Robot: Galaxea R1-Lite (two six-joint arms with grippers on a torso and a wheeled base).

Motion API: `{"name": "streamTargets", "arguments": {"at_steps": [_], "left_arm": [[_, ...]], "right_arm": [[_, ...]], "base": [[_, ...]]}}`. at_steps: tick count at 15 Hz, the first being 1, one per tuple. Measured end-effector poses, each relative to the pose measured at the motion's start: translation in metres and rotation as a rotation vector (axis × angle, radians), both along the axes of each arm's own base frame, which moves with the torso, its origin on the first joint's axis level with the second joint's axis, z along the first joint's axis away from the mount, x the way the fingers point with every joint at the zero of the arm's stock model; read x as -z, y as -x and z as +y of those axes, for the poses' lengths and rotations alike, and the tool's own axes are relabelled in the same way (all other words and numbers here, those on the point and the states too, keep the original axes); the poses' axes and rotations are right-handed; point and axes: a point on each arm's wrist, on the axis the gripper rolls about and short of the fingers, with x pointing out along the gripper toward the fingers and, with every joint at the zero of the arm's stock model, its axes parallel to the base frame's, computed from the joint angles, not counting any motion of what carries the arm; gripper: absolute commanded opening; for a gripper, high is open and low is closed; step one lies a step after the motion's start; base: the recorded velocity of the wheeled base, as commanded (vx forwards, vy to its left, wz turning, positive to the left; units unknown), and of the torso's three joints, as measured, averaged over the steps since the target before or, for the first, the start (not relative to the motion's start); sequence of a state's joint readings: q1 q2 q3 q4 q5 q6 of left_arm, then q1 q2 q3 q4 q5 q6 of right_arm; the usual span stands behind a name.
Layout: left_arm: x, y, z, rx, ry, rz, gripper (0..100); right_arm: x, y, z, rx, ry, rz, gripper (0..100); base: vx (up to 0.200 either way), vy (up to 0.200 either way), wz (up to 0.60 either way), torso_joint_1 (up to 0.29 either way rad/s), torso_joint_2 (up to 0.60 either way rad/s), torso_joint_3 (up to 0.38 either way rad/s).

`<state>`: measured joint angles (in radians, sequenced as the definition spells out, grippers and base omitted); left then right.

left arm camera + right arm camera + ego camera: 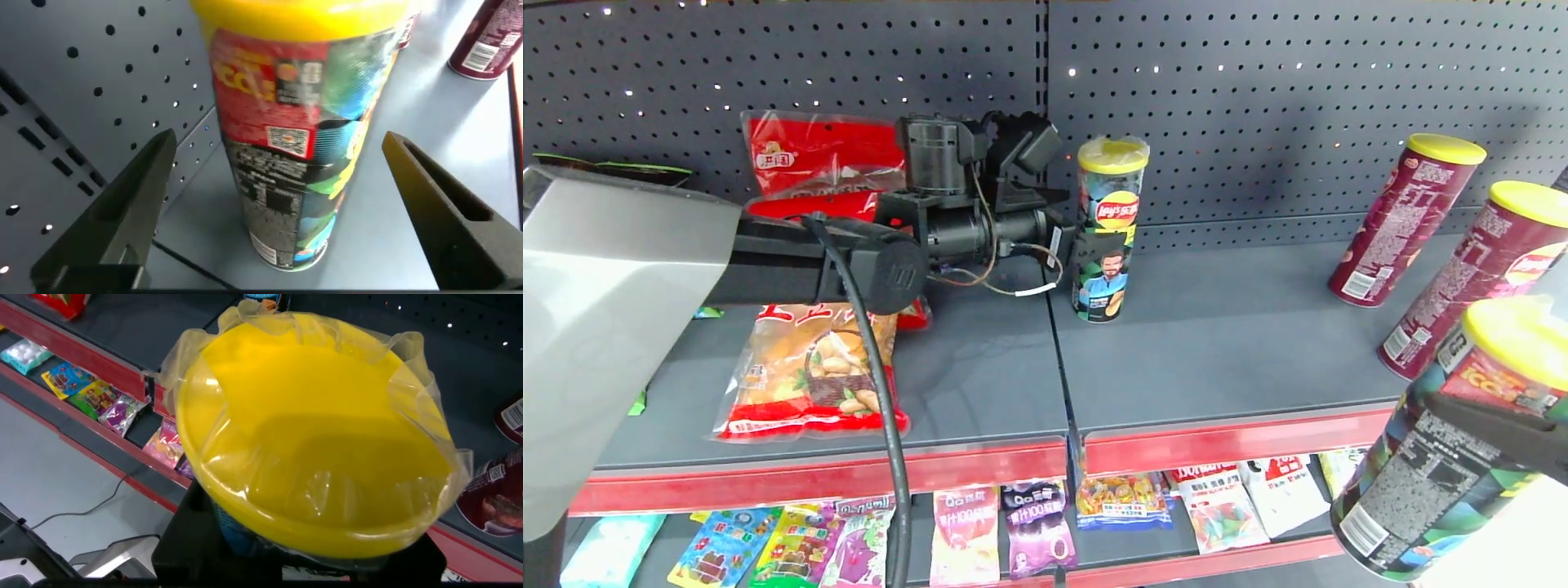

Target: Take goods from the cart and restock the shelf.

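shelf can: stands on the shelf at centre frame, near the pegboard; long axis vertical, yellow lid up.
left gripper: fingers spread wide, one on each side of the shelf can, a gap on both sides, holding nothing.
held can: lower right of frame, off the shelf, tilted; lid to the upper right, base to the lower left.
right gripper: fingers closed on the held can's body below the lid.
maroon cans: right end of the shelf.
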<state>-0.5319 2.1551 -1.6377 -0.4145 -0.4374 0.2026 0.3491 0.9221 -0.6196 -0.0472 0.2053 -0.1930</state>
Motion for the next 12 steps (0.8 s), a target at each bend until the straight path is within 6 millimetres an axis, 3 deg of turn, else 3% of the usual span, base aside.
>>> {"name": "streamTargets", "arguments": {"at_steps": [10, 11, 12], "left_arm": [[0.008, -0.006, -0.012, 0.018, -0.001, 0.006, 100], [0.009, -0.007, -0.012, 0.016, -0.002, 0.005, 0], [0.01, -0.007, -0.013, 0.015, -0.003, 0.007, 0]], "right_arm": [[0.0, 0.0, -0.002, 0.013, 0.0, 0.0, 0], [0.0, 0.0, -0.002, 0.014, 0.0, 0.0, 0], [0.0, 0.0, -0.002, 0.014, -0.001, 0.0, 0]], "base": [[0.0, 0.0, 0.0, 0.0, 0.0, 0.0], [0.0, 0.0, 0.0, 0.0, 0.0, 0.0], [0.0, 0.0, 0.0, 0.0, 0.0, 0.0]]}}
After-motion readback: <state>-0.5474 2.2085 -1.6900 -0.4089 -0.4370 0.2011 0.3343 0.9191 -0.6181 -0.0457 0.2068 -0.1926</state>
